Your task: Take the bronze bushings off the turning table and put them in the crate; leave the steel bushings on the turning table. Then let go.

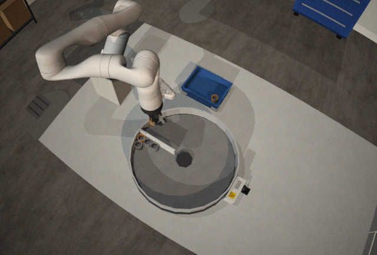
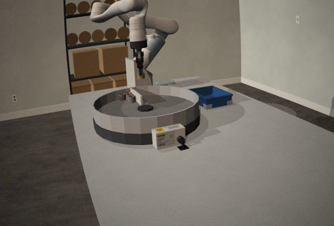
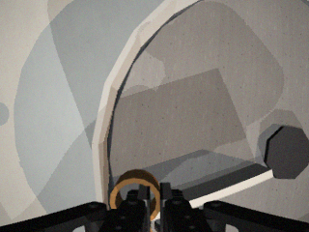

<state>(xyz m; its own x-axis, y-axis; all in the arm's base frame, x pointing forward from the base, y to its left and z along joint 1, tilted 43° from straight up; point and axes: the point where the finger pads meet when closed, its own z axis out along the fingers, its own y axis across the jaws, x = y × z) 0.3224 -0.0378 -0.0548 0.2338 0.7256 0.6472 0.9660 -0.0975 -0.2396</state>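
My gripper is shut on the wall of a bronze bushing. It holds the bushing above the rim of the turning table, on the arm's side. Another bronze bushing stands on the turning table beside the white bar, touching or close to three steel bushings, one steel bushing lying nearest the hub. A further bronze bushing is in the near right corner of the blue crate.
The white bar runs from the rim towards the dark hub. The raised rim lies between the turning table's inside and the crate. A white box stands against the outer wall.
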